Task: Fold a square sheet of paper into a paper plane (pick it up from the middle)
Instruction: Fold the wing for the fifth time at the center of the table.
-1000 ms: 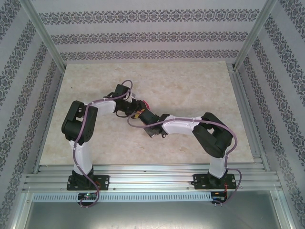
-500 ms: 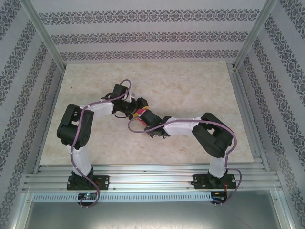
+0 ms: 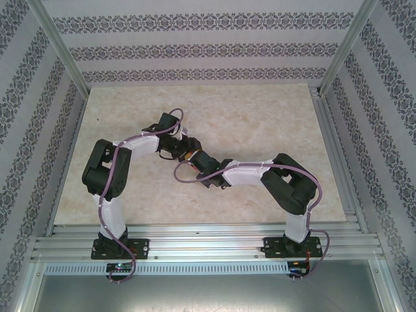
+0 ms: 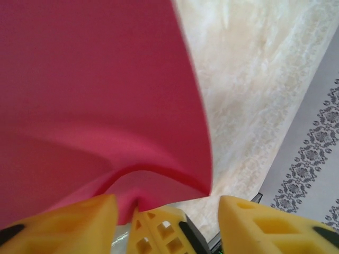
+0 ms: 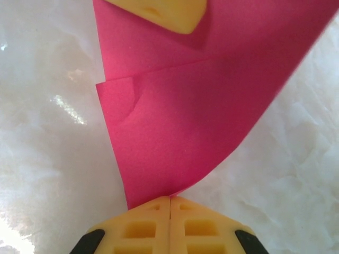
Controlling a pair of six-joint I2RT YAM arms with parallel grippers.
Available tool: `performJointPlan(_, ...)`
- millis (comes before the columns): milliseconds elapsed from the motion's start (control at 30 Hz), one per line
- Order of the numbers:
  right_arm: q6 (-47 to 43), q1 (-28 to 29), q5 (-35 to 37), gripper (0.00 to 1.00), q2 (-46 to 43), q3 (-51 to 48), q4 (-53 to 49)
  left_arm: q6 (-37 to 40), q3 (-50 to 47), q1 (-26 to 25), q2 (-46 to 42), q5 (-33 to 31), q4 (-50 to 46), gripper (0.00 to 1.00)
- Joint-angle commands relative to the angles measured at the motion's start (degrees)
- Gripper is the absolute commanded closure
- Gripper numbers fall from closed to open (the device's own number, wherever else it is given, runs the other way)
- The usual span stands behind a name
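- One corner of the square sheet of paper (image 5: 201,121) sits clenched in the right end effector (image 5: 169,202), the rest fanning ahead of it.
- The left end effector (image 4: 164,203) is spread, sheet bowing just ahead (fold unfinished, I judge).
- Press the crease flat slowly.

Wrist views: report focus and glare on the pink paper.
Left wrist view: the pink paper sits so close that it is soft, its edge smeared. Right wrist view: the paper's crease is crisp and free of glare, while bright glare spots lie on the table at left.
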Motion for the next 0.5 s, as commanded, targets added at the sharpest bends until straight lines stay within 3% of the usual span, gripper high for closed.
performJointPlan(0, -0.2, 0.3, 1.9, 1.0, 1.3, -0.4, -0.2, 2.3, 0.9, -1.2, 0.7, -1.3, -5.1, 0.55)
performJointPlan(67, 0.0, 0.3, 1.1, 1.0, 1.3, -0.7, 0.1, 2.0, 0.6, -1.3, 0.7, -1.0, -4.7, 0.66)
performJointPlan(300, 1.1, 0.5, 1.6, 1.0, 1.2, -0.9, 0.2, 1.6, -1.3, -1.3, 0.0, -1.5, -3.9, 0.75)
performJointPlan(467, 1.9, 0.4, 0.0, 0.99, 1.1, -0.8, 0.7, 2.2, -2.5, -1.3, -0.2, -1.8, -3.8, 0.89)
